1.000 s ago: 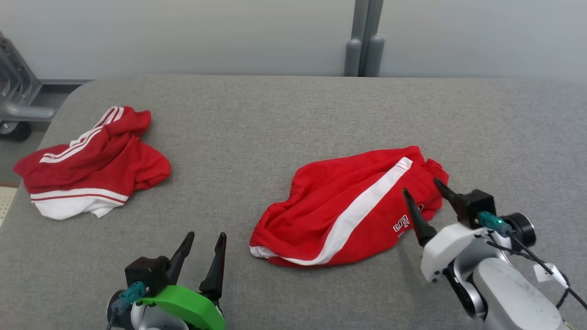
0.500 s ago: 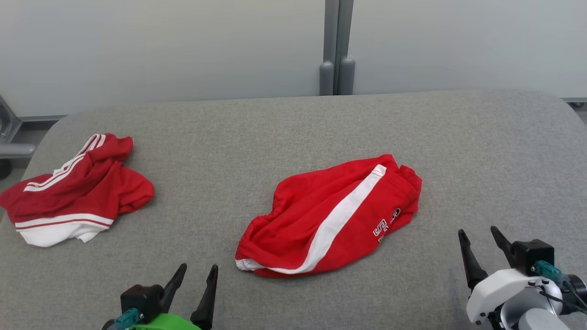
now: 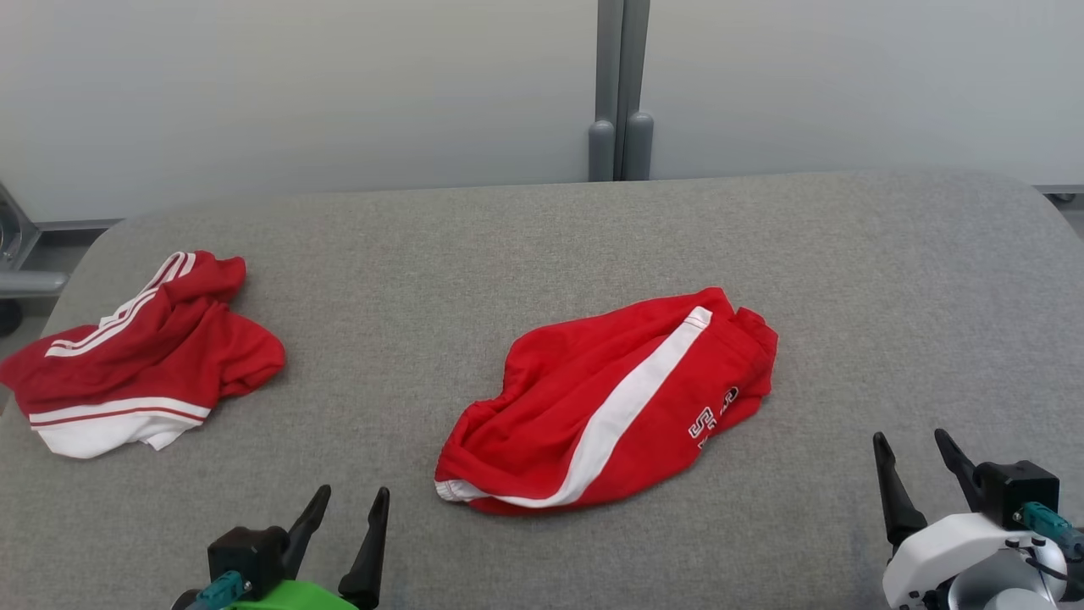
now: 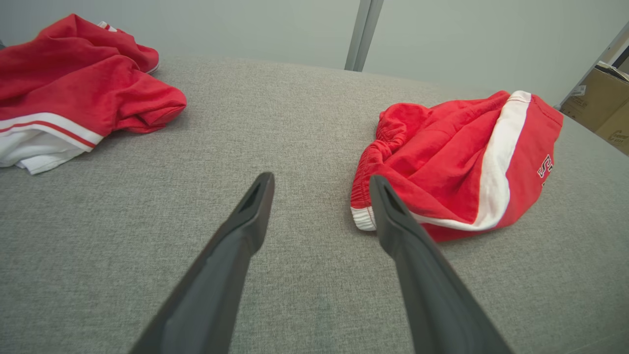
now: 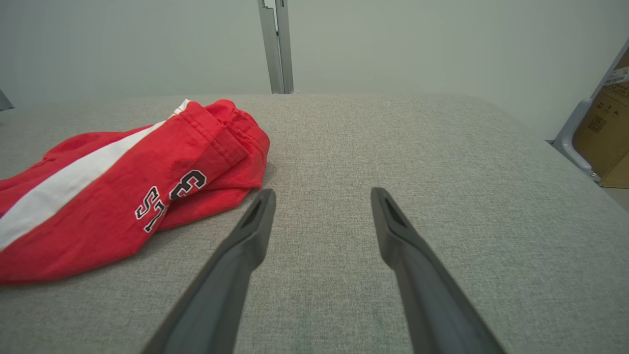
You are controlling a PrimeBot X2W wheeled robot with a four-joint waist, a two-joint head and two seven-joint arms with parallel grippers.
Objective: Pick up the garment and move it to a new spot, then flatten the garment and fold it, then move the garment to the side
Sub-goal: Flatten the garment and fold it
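Our left gripper (image 3: 354,491) and right gripper (image 3: 909,435) are wide open and empty. We should pinch the red shorts (image 3: 593,407) by two edges.

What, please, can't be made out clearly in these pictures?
Lettering on the shorts: head view, folded cloth hides part.
Second red garment: left wrist view, cut off by left edge.
Cardboard box: right wrist view, cut by right edge; label too small to read.

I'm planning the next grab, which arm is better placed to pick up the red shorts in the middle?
Probably left. The left gripper is open with its fingertips close to the near end of the red shorts; the right gripper, also open, stands farther from the cloth.
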